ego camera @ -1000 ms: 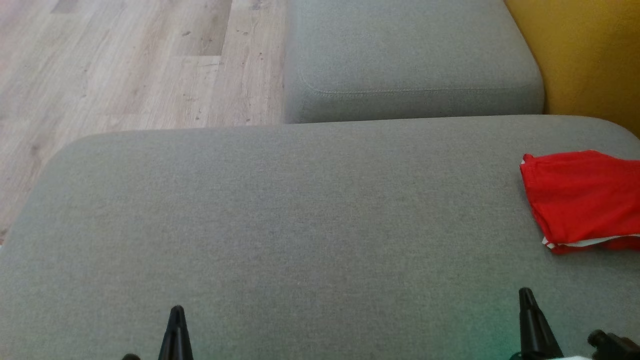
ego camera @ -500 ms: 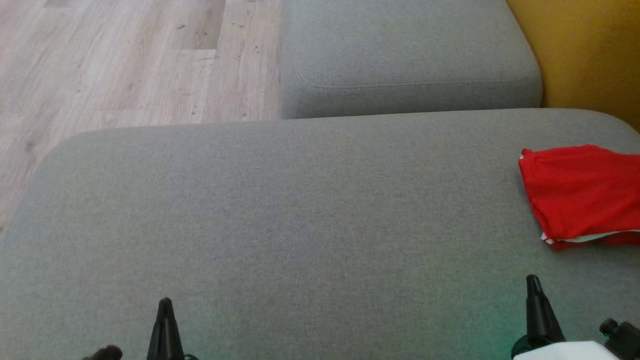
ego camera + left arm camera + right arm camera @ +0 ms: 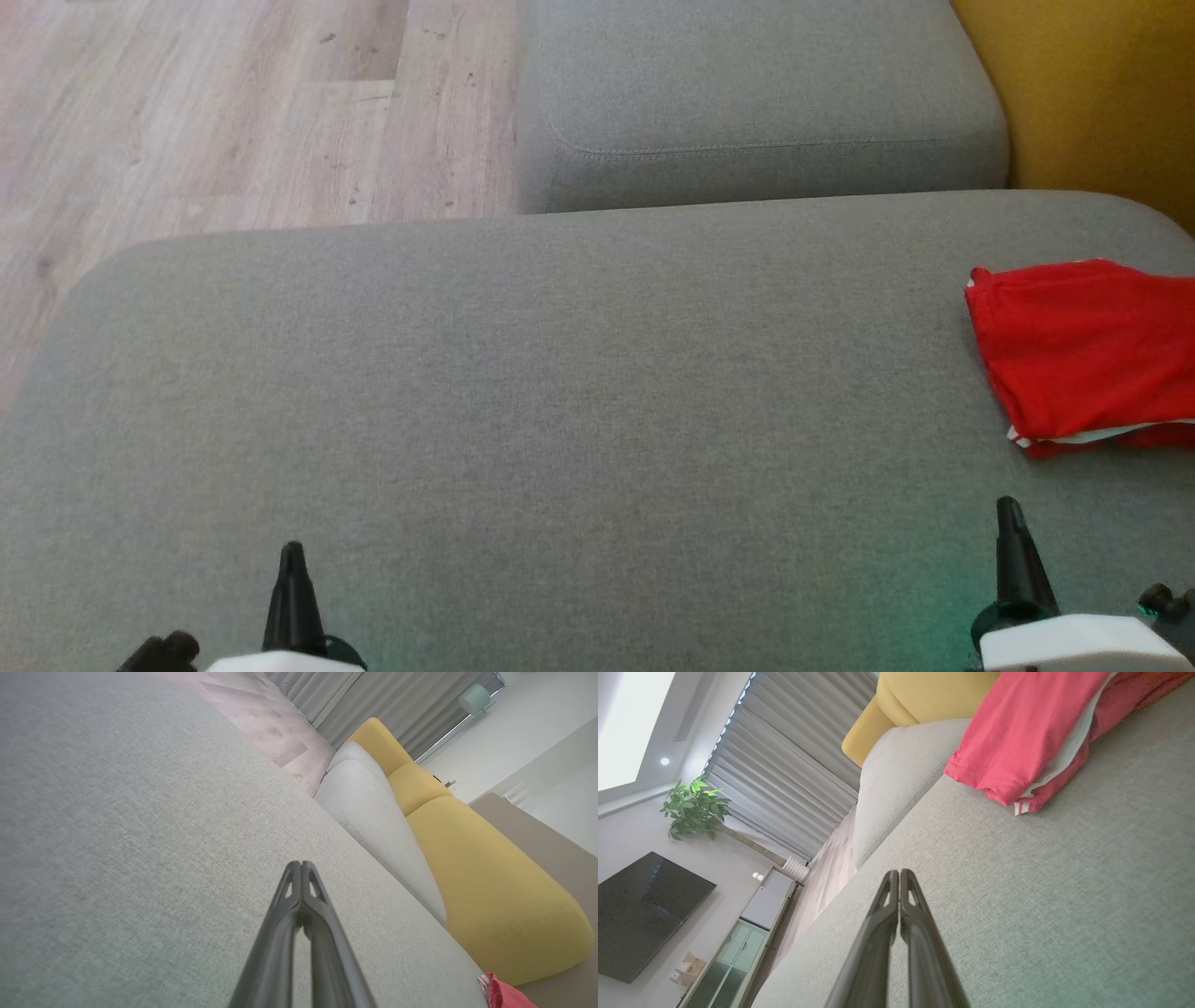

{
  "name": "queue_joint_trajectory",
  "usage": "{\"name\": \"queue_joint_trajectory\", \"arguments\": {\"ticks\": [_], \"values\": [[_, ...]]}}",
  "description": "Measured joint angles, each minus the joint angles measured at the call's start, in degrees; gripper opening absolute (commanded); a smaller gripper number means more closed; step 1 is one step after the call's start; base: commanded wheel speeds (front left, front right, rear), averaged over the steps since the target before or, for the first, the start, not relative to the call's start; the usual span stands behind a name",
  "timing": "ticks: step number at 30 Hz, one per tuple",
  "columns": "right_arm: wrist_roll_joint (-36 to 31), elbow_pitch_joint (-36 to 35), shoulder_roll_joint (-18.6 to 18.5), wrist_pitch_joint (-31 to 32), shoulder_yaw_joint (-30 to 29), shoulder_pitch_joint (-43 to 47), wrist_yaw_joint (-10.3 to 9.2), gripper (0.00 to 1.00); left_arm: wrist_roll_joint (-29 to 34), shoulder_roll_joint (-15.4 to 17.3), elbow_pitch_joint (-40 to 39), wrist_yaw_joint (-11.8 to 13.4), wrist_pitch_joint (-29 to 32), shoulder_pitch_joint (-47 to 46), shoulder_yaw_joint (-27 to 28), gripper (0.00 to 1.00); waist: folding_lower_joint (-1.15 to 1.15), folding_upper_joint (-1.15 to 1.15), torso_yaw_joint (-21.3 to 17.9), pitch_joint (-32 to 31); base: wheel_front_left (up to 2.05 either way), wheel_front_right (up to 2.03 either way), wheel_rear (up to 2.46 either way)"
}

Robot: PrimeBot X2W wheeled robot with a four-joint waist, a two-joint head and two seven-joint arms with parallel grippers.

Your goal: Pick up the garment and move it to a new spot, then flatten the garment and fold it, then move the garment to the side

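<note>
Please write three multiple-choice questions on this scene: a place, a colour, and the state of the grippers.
1. Where does the red fabric garment with white trim lie on the wide grey fabric sofa seat, in the head view?
A. In the middle
B. At the left end
C. At the right end
2. What colour is the rounded sofa backrest?
A. Yellow
B. Blue
C. Black
3. How do the left gripper and the right gripper stand?
A. Both open
B. Both shut, holding nothing
C. Right shut on the garment
Answers: 1 C, it lies against the picture's right edge; 2 A, yellow shows beside the grey seat; 3 B, each pair of fingers meets at the tips, apart from the garment.
</note>
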Motion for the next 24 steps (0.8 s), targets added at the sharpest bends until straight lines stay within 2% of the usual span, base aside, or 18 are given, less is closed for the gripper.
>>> {"name": "queue_joint_trajectory", "arguments": {"ticks": [24], "values": [[16.3,1.5,-0.2,3.8,-2.0,-4.8,-0.01,0.00,-16.8,0.0,1.9,-3.0,4.0,-4.4,3.6,0.00,0.00,0.00,-0.9,1.5,0.00,0.00,0.00]]}}
